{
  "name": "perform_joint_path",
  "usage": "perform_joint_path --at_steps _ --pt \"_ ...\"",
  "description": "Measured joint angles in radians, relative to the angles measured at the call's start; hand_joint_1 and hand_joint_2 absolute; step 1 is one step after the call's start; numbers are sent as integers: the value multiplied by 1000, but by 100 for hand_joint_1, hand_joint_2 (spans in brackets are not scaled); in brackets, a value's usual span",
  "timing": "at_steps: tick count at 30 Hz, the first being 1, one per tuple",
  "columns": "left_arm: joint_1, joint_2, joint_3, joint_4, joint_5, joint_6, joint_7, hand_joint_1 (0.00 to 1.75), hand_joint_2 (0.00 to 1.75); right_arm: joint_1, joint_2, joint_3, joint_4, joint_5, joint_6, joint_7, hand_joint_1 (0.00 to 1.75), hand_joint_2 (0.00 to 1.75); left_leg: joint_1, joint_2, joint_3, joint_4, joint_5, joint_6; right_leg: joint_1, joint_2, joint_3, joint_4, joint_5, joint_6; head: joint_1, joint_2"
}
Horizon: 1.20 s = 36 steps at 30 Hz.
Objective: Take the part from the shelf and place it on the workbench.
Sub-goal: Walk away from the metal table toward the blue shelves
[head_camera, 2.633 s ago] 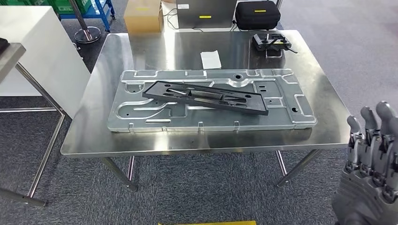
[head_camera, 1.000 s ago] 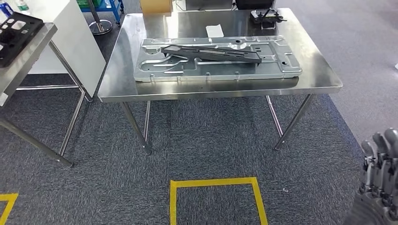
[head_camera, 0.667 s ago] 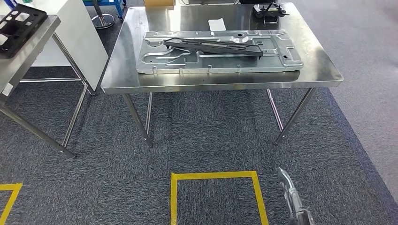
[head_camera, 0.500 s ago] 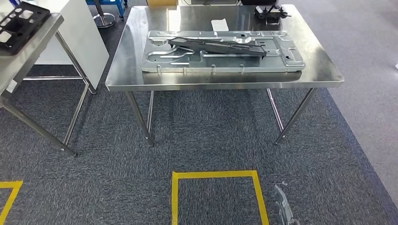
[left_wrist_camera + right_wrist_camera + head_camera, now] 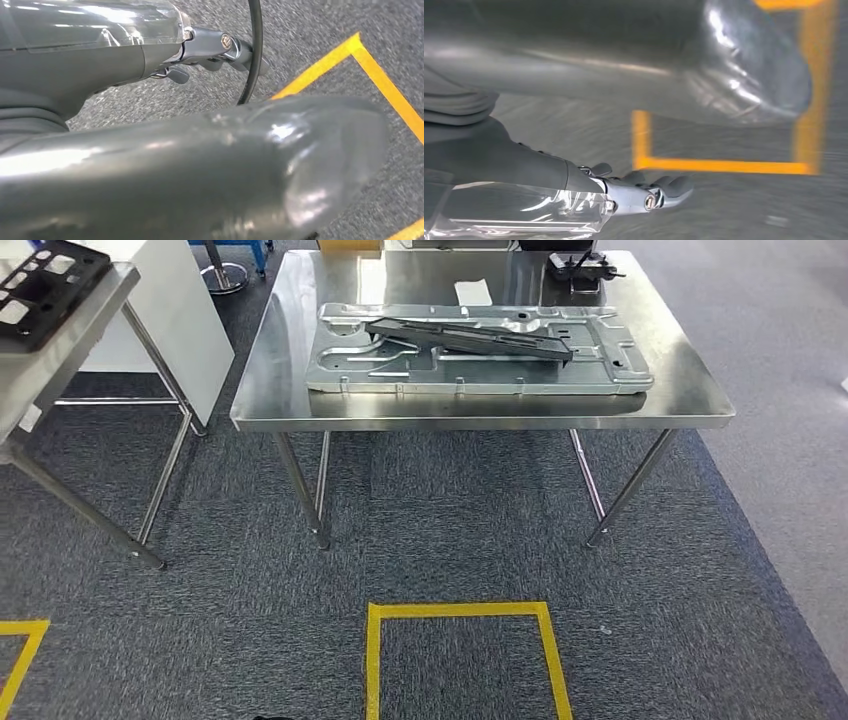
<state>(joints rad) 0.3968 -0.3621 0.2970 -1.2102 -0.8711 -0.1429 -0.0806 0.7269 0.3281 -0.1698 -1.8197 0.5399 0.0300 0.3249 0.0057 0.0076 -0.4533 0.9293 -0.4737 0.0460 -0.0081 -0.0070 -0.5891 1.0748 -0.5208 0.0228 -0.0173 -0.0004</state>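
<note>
The black plastic part lay slantwise on the large stamped metal panel, which rested on the steel workbench. A second black part sat on the shelf table to the left. The left hand and right hand hung above the grey carpet by yellow floor tape, fingers extended, holding nothing.

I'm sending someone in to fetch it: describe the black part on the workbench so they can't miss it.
Go to the steel workbench in the middle of the carpeted floor. A large silver stamped metal panel lies flat on it, and the long black part rests diagonally on that panel. It is the only dark, narrow piece on the panel.
</note>
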Motion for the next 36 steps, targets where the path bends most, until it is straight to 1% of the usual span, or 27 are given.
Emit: perform_joint_path --at_steps 2,3,4,5,6,8,10,12,13,14,16,17,18,19,20,21,23,25,27,28,29,31,32,33,34,35,36 --pt "-2 0 1 2 -8 6 3 0 0 -24 0 -49 63 86 38 56 0 0 1 -8 -12 4 3 1 -8 3 -55 129 -63 6 2 0" --pt "-3 0 3 4 -10 9 6 0 0 -34 0 -66 88 116 56 76 0 0 2 -14 -17 9 2 -2 -12 3 -68 165 -71 10 1 0" --pt "-5 0 4 6 -14 11 10 0 0 -42 0 -81 111 141 71 91 0 0 4 -22 -21 15 1 -6 -18 3 -63 164 -61 14 1 0" --pt "-8 0 6 10 -18 13 15 0 0 -48 0 -91 128 159 84 101 0 0 8 -30 -24 22 -3 -12 -24 6 -37 122 -33 18 1 0" --pt "-11 0 7 13 -23 15 20 0 0 -54 0 -99 141 172 96 109 0 0 12 -39 -27 32 -7 -21 -30 14 0 55 -6 23 1 0" --pt "-19 0 12 19 -35 16 28 0 0 -63 0 -114 164 197 118 122 0 0 15 -56 -38 55 -18 -42 -33 41 57 -47 18 25 5 0" --pt "-26 1 16 26 -34 21 36 0 0 -75 1 -127 181 230 143 121 0 0 15 -68 -47 64 -23 -60 -26 49 65 -61 11 11 6 0" --pt "-23 1 18 31 6 42 52 0 0 -96 2 -151 198 276 174 95 0 0 20 -75 -49 66 -22 -71 -23 35 61 -58 13 -8 4 0" --pt "-20 1 19 33 39 59 62 0 0 -106 2 -166 208 285 180 87 0 0 22 -67 -54 80 -33 -75 -22 27 60 -58 14 -17 2 0" --pt "-18 1 21 32 81 80 70 0 0 -113 2 -179 217 279 174 86 0 0 23 -54 -68 114 -56 -77 -21 17 58 -59 16 -25 -1 0" --pt "-16 2 33 23 180 130 83 0 0 -113 2 -190 224 241 137 111 0 0 22 -25 -123 236 -129 -79 -15 -7 52 -59 17 -35 -8 0" --pt "-15 2 42 13 236 161 89 0 0 -110 2 -191 225 223 118 127 0 0 21 -20 -152 302 -160 -79 -10 -20 49 -58 17 -38 -10 0" --pt "-11 2 52 -2 290 197 94 0 0 -108 2 -191 227 207 101 142 0 0 20 -17 -170 345 -175 -78 -5 -32 46 -56 17 -41 -10 0" --pt "-5 2 61 -22 344 238 97 0 0 -108 2 -191 230 194 84 154 0 0 18 -15 -170 353 -169 -74 1 -44 45 -55 17 -43 -10 0" --pt "4 2 69 -45 390 280 100 0 0 -109 2 -191 234 183 70 164 0 0 14 -11 -150 321 -146 -67 6 -54 45 -55 16 -45 -11 0" --pt "13 3 76 -69 426 316 102 0 0 -110 2 -191 239 176 58 170 0 0 8 0 -113 256 -113 -55 10 -63 47 -54 15 -46 -11 0" --pt "26 6 85 -115 477 378 109 0 0 -114 3 -190 250 164 38 177 0 0 -8 42 -46 125 -66 -30 16 -82 51 -54 15 -45 -9 0" --pt "40 7 86 -160 548 480 125 0 0 -125 3 -191 268 137 6 181 0 0 -19 64 -28 74 -54 -17 15 -100 52 -54 16 -39 -8 0" --pt "70 6 77 -213 643 624 136 0 0 -147 2 -194 295 95 -42 179 0 0 -17 46 -30 64 -42 -14 15 -112 54 -55 18 -30 -10 0" --pt "90 6 68 -241 680 686 136 0 0 -159 2 -197 313 75 -66 175 0 0 -13 37 -29 55 -34 -12 14 -99 54 -49 11 -25 -9 0" --pt "108 5 57 -271 703 732 130 0 0 -171 2 -203 333 58 -85 168 0 0 -8 28 -29 47 -25 -9 13 -76 46 -28 -7 -20 -8 0" --pt "138 5 32 -326 716 774 110 0 0 -197 2 -222 386 37 -111 151 0 0 -5 7 -36 40 -13 -4 5 -21 2 74 -75 -10 -6 0" --pt "149 5 20 -348 712 776 94 0 0 -213 2 -232 415 28 -120 142 0 0 -5 -6 -41 41 -10 -3 1 -7 -26 139 -108 -6 -5 0" --pt "158 5 10 -368 705 773 75 0 0 -229 2 -242 444 18 -128 131 0 0 -5 -20 -44 42 -8 -3 -2 -1 -46 188 -125 -2 -5 0" --pt "167 4 3 -385 692 769 62 0 0 -245 2 -252 473 10 -134 121 0 0 -6 -33 -46 44 -7 -4 -3 2 -50 204 -122 0 -5 0" --pt "176 3 -1 -401 669 769 64 0 0 -262 2 -262 501 9 -138 110 0 0 -5 -46 -47 47 -7 -6 -5 4 -36 182 -99 1 -5 0" --pt "186 2 -6 -419 628 774 96 0 0 -280 2 -275 532 20 -137 98 0 0 -5 -58 -46 51 -7 -8 -7 12 -6 124 -62 1 -5 0"
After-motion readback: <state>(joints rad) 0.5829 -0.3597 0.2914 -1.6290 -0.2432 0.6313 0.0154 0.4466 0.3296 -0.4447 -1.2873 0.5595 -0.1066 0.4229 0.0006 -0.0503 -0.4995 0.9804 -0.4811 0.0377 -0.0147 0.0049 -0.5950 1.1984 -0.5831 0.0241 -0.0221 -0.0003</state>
